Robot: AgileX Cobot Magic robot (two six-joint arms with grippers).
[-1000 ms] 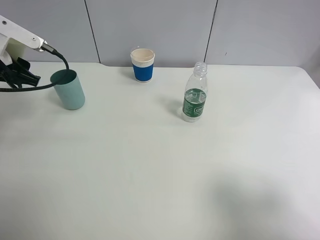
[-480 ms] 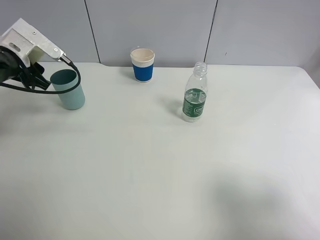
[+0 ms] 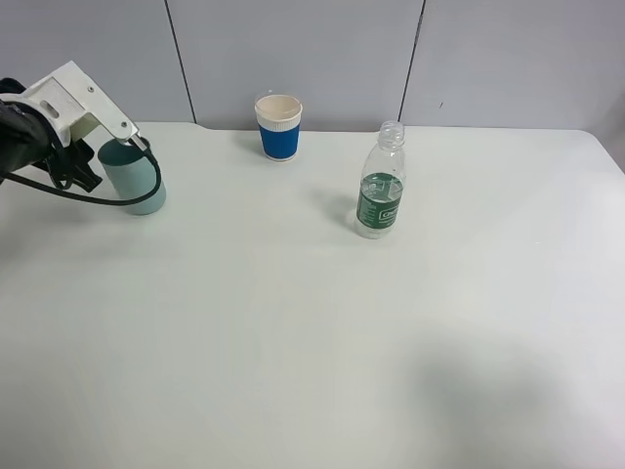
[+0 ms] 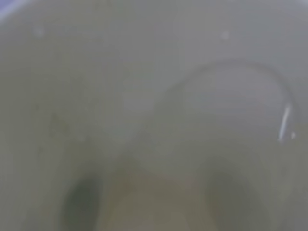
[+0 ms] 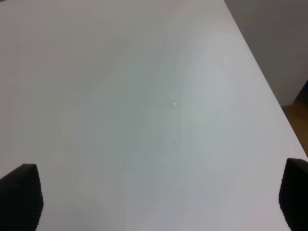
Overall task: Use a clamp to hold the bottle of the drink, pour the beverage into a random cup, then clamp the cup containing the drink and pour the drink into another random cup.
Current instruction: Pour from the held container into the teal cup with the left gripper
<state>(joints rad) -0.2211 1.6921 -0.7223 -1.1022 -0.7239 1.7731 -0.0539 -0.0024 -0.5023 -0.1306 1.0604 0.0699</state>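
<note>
A clear bottle (image 3: pixel 380 186) with a green label and no cap, part full, stands upright right of centre on the white table. A teal cup (image 3: pixel 139 184) stands at the far left. A blue cup with a white rim (image 3: pixel 279 128) stands at the back. My left gripper (image 3: pixel 98 162) is right against the teal cup's left side, its fingers showing below the wrist housing. The left wrist view is filled by a blurred pale surface (image 4: pixel 154 115), very close. My right gripper (image 5: pixel 156 202) is open and empty over bare table, out of the exterior high view.
The white table (image 3: pixel 293 342) runs to a grey panelled wall (image 3: pixel 312 49) at the back. Its right edge (image 5: pixel 262 82) shows in the right wrist view, with floor beyond. A black cable (image 3: pixel 88 198) loops from the left arm in front of the teal cup.
My left arm has moved right and closed in on the teal cup, its housing now overlapping the cup's rim. Bottle and both cups have not moved.
</note>
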